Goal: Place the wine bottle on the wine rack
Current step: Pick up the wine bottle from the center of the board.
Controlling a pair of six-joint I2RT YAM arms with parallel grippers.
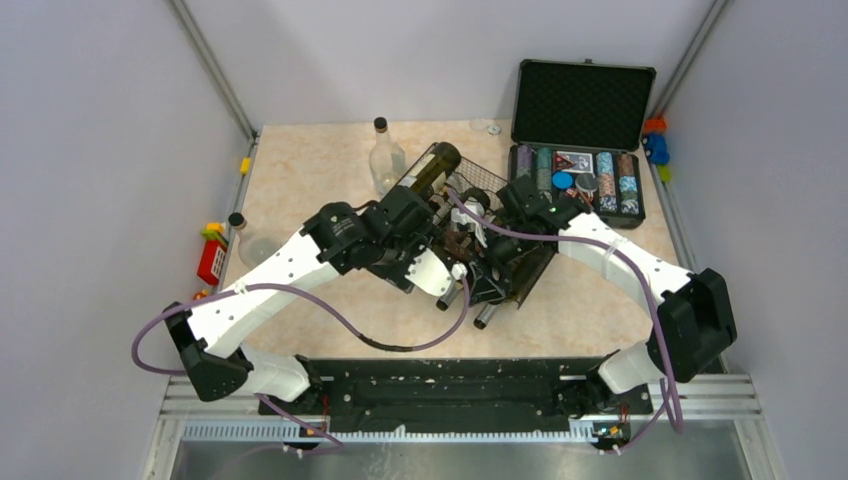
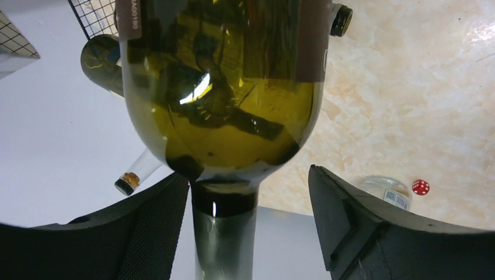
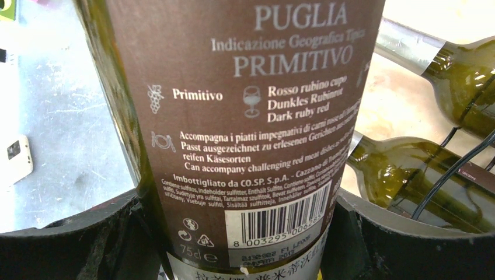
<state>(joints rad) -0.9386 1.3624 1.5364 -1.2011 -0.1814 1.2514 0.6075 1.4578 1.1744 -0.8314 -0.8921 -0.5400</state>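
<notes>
The wine bottle (image 1: pixel 430 172) is dark green glass with a brown label and slants up over the black wire wine rack (image 1: pixel 482 180), where both arms meet. My right gripper (image 3: pixel 245 233) is shut on its labelled body (image 3: pixel 245 116), with both fingers against the glass. My left gripper (image 2: pixel 251 186) is open around the bottle's neck (image 2: pixel 225 233). Its left finger (image 2: pixel 157 221) touches the neck, while its right finger (image 2: pixel 344 216) stands apart. The rack's grid end (image 2: pixel 96 17) shows behind the bottle.
Three more green bottles (image 3: pixel 408 175) (image 3: pixel 467 87) lie in the rack, their necks (image 1: pixel 447 299) sticking out toward me. A clear bottle (image 1: pixel 385 160) stands behind the rack and another (image 1: pixel 250 240) stands at the left edge. An open black case (image 1: pixel 580 150) of chips sits right. A red die (image 2: pixel 420 186) lies nearby.
</notes>
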